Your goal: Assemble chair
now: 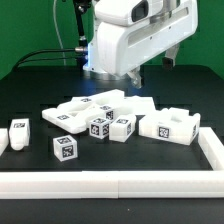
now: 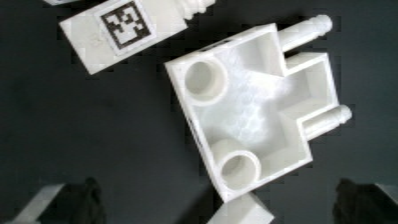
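Gripper (image 2: 214,203) hung fully open above the parts, gripping nothing. Both fingertips (image 2: 68,200) showed in the wrist view with no part pinched between them. Chair (image 1: 95,103) was all loose pieces on the bench (image 1: 40,85): flat slabs (image 1: 130,105) mid-bench under the arm (image 1: 130,35), tagged blocks (image 1: 100,127) just in front, a lone block (image 1: 65,148) nearer the rail (image 1: 110,185), bigger bits (image 1: 168,125) off to either side. Right below the wrist lay a slab (image 2: 249,110) with two round sockets (image 2: 201,80) and stubby pegs (image 2: 306,28), a tagged piece (image 2: 125,30) beside it. Looked like hard moulded plastic — light, stiff, probably slick, so it'd skate if nudged. I'd pinch the slab across its straight thin edges, clear of pegs and sockets; it lay flat, so fingers would need to straddle it squarely.
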Available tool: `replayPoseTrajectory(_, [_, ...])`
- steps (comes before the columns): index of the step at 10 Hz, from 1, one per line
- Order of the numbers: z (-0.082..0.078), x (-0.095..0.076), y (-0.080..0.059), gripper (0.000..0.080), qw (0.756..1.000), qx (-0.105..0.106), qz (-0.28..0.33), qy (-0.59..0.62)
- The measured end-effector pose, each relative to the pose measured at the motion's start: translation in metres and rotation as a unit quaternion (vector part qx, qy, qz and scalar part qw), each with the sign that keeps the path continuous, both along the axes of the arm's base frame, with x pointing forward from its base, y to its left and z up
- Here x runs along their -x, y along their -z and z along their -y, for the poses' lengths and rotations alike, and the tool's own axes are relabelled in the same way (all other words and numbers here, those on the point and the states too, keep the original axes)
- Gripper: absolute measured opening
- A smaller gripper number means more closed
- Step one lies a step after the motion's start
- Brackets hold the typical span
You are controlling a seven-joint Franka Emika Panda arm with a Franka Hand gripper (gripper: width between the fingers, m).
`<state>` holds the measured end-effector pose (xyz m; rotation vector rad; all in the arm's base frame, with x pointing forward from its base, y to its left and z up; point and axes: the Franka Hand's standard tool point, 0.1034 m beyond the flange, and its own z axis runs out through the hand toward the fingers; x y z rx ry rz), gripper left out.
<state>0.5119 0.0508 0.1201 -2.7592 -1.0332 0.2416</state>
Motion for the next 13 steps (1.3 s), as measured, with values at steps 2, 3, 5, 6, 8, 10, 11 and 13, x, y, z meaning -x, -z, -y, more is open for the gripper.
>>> replayPoseTrajectory(2, [0.0, 0.0, 0.0, 0.0649, 1.0, 0.004, -0.003, 0.022])
replayPoseTrajectory(3, [-0.002, 0.0, 0.0, 0.0649, 0.991, 0.025, -0.016, 0.13])
replayPoseTrajectory(5, [-0.002, 0.001, 0.001, 0.0649, 0.992, 0.023, -0.014, 0.12])
replayPoseTrajectory(6, [-0.003, 0.003, -0.001, 0.0649, 0.983, 0.036, 0.0, 0.178])
replayPoseTrajectory(8, [-0.005, 0.029, 0.006, 0.0649, 0.953, 0.061, 0.008, 0.297])
replayPoseTrajectory(10, [-0.009, 0.04, 0.016, 0.0649, 0.924, 0.07, 0.012, 0.375])
replayPoseTrajectory(11, [-0.009, 0.039, 0.016, 0.0649, 0.91, 0.076, 0.007, 0.408])
replayPoseTrajectory(13, [-0.011, 0.041, 0.019, 0.0649, 0.895, 0.082, 0.005, 0.439])
